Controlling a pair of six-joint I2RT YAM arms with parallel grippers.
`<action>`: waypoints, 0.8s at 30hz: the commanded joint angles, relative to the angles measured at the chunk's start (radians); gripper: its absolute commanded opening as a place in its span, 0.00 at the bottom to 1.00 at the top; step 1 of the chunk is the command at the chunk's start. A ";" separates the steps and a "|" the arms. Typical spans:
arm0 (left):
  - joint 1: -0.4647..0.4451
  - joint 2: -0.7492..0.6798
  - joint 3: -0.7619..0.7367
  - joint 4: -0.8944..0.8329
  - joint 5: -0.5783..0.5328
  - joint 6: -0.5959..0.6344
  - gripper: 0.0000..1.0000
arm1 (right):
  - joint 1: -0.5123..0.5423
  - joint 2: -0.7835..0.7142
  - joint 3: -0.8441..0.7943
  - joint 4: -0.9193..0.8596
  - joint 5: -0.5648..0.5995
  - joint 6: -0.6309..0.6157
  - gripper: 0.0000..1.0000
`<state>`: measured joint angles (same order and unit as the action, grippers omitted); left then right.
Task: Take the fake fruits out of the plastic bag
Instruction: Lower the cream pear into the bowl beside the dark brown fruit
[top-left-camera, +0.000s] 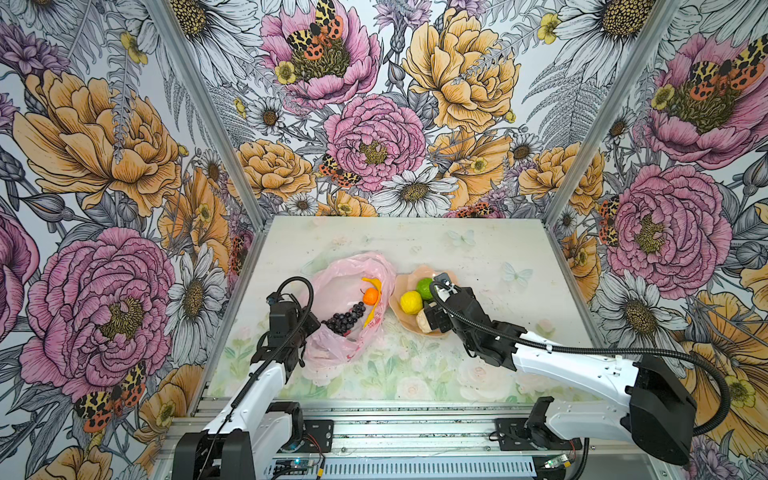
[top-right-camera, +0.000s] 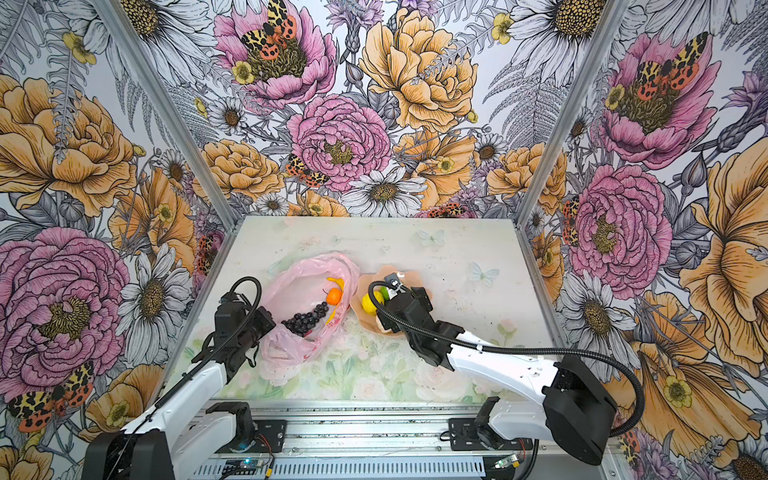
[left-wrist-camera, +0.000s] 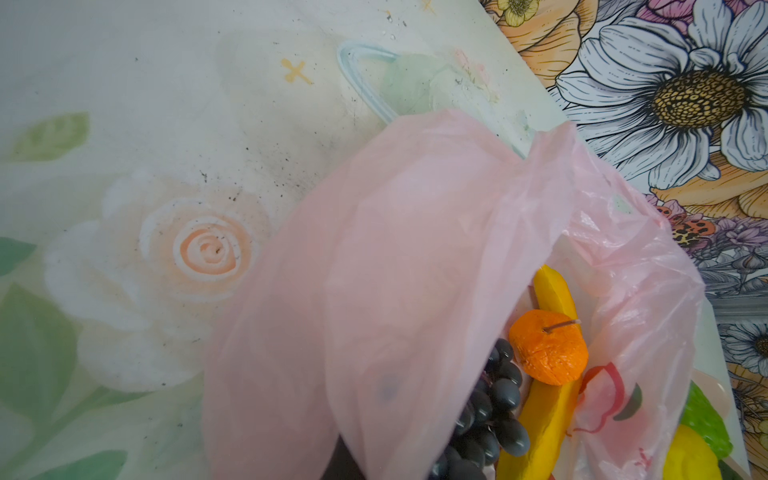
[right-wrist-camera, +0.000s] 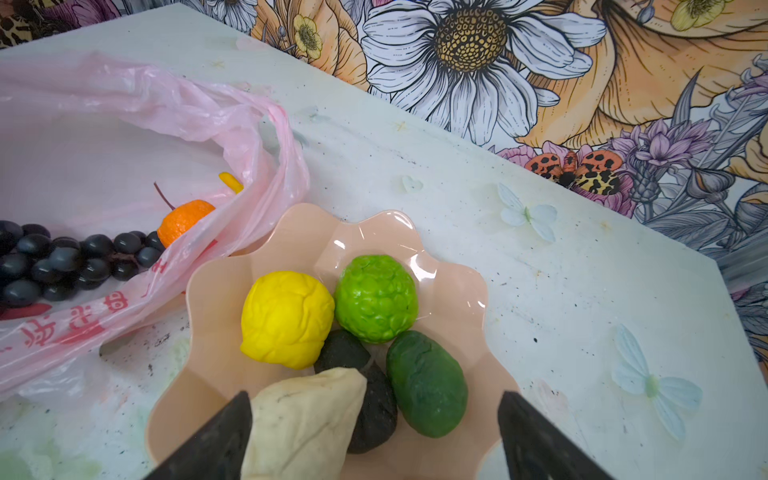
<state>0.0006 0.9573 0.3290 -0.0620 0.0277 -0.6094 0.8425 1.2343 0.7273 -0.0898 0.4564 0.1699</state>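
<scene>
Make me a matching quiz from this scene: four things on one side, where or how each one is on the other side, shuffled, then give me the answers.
Things:
1. orange
2. grape bunch
3. lemon
4. right gripper

Descriptions:
A. open, over the dish
B. in the dish, beside the lime
C. in the plastic bag, nearest the left gripper
D. in the plastic bag, against the banana

Pairs: 1-D, 2-C, 3-B, 4-A.
</scene>
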 joint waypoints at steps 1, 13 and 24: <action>0.000 -0.008 0.000 0.022 0.002 0.022 0.00 | -0.021 -0.007 -0.022 -0.062 -0.112 0.052 0.92; 0.001 -0.006 0.000 0.023 0.000 0.022 0.00 | -0.020 0.052 -0.023 -0.098 -0.253 0.068 0.99; 0.000 -0.005 0.000 0.022 0.001 0.023 0.00 | -0.020 0.155 0.005 -0.107 -0.202 0.049 1.00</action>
<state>0.0006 0.9573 0.3290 -0.0620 0.0277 -0.6094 0.8185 1.3701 0.7078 -0.1909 0.2310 0.2268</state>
